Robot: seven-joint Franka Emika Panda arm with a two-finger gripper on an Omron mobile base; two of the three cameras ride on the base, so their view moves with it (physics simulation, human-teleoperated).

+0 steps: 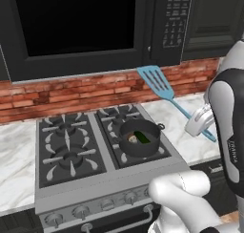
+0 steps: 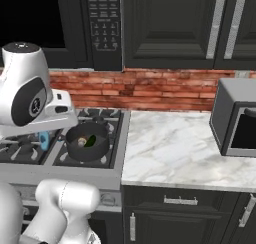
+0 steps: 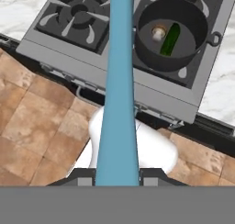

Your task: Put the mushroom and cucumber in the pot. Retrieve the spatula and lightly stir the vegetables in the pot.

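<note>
**Spatula gripped in the air beside the pot**

Left base view: pot (image 1: 139,138) sits on the front right burner of the stove (image 1: 66,179). Inside it lie the mushroom (image 1: 133,139), towards the pot's left, and the cucumber (image 1: 142,137) just to the mushroom's right. The spatula (image 1: 167,92) hangs in the air to the right of the pot and above it, its slotted head up against the brick wall (image 1: 71,91) and its thin handle slanting down to the right into the gripper (image 1: 202,127). The white hand closes around the lower end of the handle, over the marble counter (image 1: 186,127) right of the pot.

Right base view: pot (image 2: 87,140) stands on the near right burner, with the mushroom (image 2: 81,142) and the cucumber (image 2: 90,141) side by side in it. A bit of blue spatula (image 2: 44,140) shows left of the pot, below the white arm. A steel microwave (image 2: 235,118) stands on the counter well right of the pot.

Hand view: spatula (image 3: 119,81) handle runs straight up the middle from between the fingertips (image 3: 82,178), which are clamped on it from both sides. The pot (image 3: 172,35) lies right of the handle, with the mushroom (image 3: 159,33) and the cucumber (image 3: 170,39) in its bottom, close together.
</note>
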